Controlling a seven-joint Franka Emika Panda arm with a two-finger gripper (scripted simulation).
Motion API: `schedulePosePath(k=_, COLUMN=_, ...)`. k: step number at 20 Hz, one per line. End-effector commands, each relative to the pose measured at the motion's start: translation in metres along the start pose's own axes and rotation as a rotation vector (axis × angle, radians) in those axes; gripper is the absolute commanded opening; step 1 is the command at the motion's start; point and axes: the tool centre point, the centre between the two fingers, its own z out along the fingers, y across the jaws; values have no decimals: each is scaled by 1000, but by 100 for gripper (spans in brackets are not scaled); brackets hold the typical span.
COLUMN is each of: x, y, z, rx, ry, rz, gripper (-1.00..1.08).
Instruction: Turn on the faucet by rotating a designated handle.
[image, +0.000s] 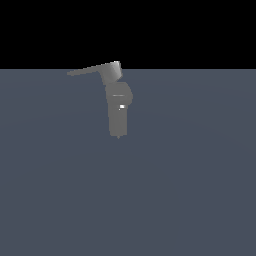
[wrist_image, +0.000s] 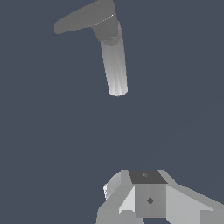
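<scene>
The faucet (image: 118, 112) is a small matte grey upright body with a rounded middle, a tiny white spot and a thin pin below. A wedge-shaped hub tops it, and the handle (image: 90, 70), a long thin lever, points from the hub toward the exterior view's left. In the wrist view the faucet (wrist_image: 114, 65) appears as a pale column with the handle (wrist_image: 83, 19) angled off its far end. Pale blocky parts of my gripper (wrist_image: 148, 192) show at that picture's edge, well apart from the faucet. Its fingers are not distinct. The exterior view does not show the gripper.
A flat dark blue-grey floor (image: 190, 190) spreads around the faucet, under a black background. No other objects are in view.
</scene>
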Motion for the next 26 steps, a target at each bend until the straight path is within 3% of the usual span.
schedulePosePath(k=1, x=0, y=0, z=0, rx=0, ry=0, rz=0, gripper=-100)
schedulePosePath(k=17, x=8, y=9, z=9, rx=4, ry=-27, rz=56, gripper=-100)
schedulePosePath(k=26, x=30, y=4, z=8, rx=11, ry=-41, rz=141, gripper=-100)
